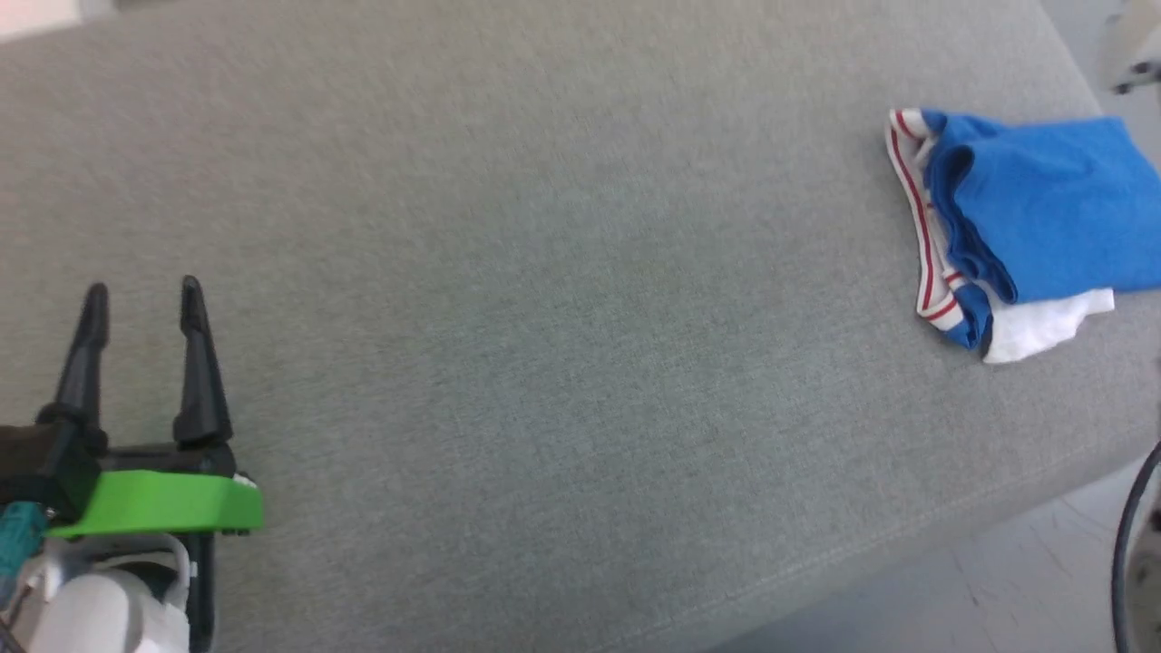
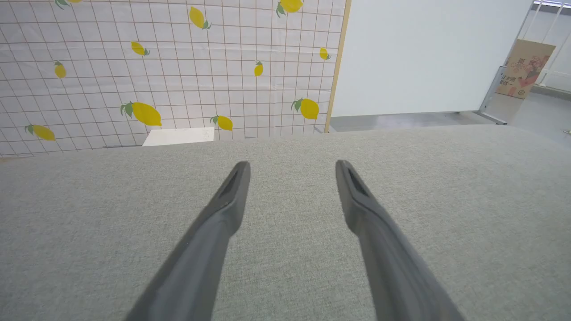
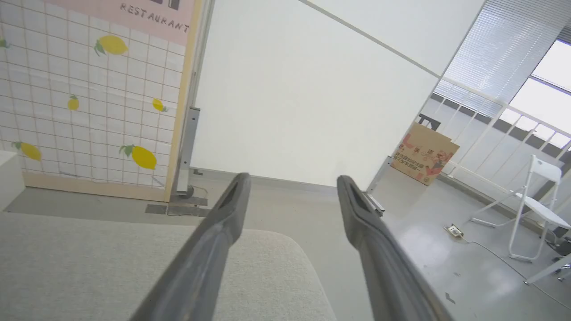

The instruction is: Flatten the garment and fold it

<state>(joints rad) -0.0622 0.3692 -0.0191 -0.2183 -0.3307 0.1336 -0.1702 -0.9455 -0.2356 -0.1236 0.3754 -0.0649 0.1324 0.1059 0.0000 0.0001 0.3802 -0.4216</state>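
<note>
You see the garment (image 1: 1043, 209) as soft, matt knit cloth, and the worktop (image 1: 544, 317) as grey, coarse-woven matt fabric. On the left claw (image 1: 142, 288) the fingers (image 1: 201, 381) look like matt dark plastic, the green bracket (image 1: 163, 501) like smooth plastic, and the floor (image 3: 424, 249) is glossy.

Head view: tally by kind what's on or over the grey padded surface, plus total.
Garment: 1, blue T-shirt with white and red-striped trim, folded over, at the right of the view.
Gripper: 1, left gripper, open, holding nothing.
Total: 2
</note>
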